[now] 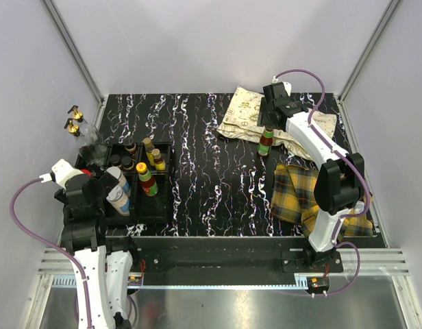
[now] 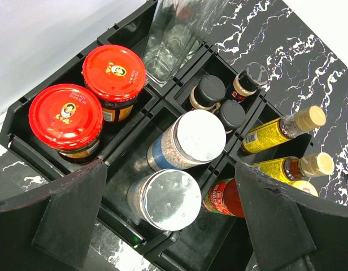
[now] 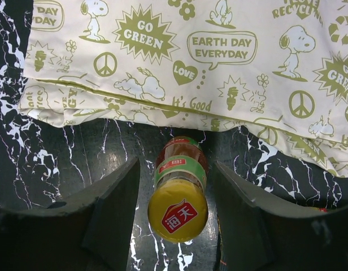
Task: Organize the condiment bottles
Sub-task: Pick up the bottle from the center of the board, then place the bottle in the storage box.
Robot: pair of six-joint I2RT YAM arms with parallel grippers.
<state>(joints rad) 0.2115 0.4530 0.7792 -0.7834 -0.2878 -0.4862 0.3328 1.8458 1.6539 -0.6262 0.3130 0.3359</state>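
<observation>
Sauce bottle (image 3: pixel 178 212), yellow-capped, stands just beside the Snoopy cloth (image 3: pixel 179 62); right gripper (image 3: pixel 175 165) straddles it, jaws released. Probably rigid, smooth, top-heavy: take it at the labelled neck.

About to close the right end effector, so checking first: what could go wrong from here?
The tall bottle stands loose inside the open right end effector; an off-centre close could topple it. The printed cloth edge lies just behind it and could snag. The tray already holds a similar bottle, with room left beside it.
</observation>
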